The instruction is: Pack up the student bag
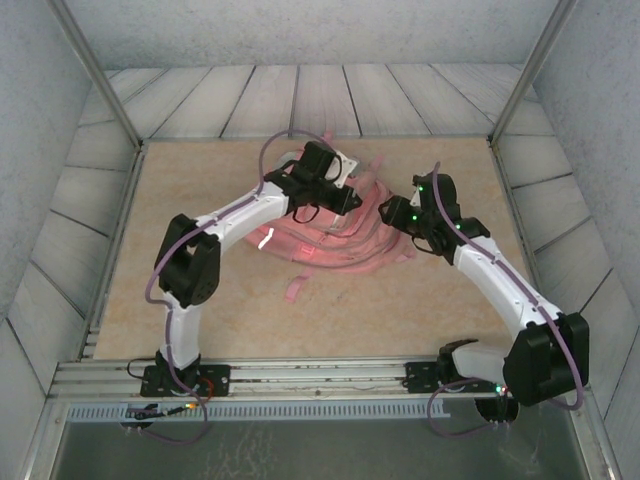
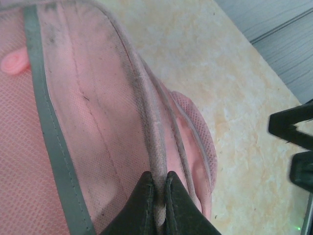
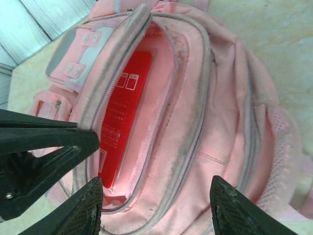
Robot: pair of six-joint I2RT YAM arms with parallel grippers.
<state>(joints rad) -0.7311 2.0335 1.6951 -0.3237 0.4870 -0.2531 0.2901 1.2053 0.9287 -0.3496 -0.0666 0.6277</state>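
Note:
The pink student bag [image 1: 345,235] lies mid-table between both arms. My left gripper [image 1: 335,197] is near its middle; in the left wrist view it [image 2: 159,180] is shut on a grey-pink zip rim of the student bag [image 2: 98,122], and the rim runs up between the jaws. My right gripper [image 1: 402,216] hovers at the bag's right side. In the right wrist view it [image 3: 156,203] is open above the student bag [image 3: 215,127], whose main compartment gapes. A flat red packet [image 3: 124,110] with white print stands inside against the wall.
A loose pink strap [image 1: 297,288] trails onto the beige table [image 1: 200,320] in front of the bag. Black parts of the left gripper [image 3: 39,152] hold the opening's edge. Metal frame posts [image 1: 110,90] and panelled walls bound the table.

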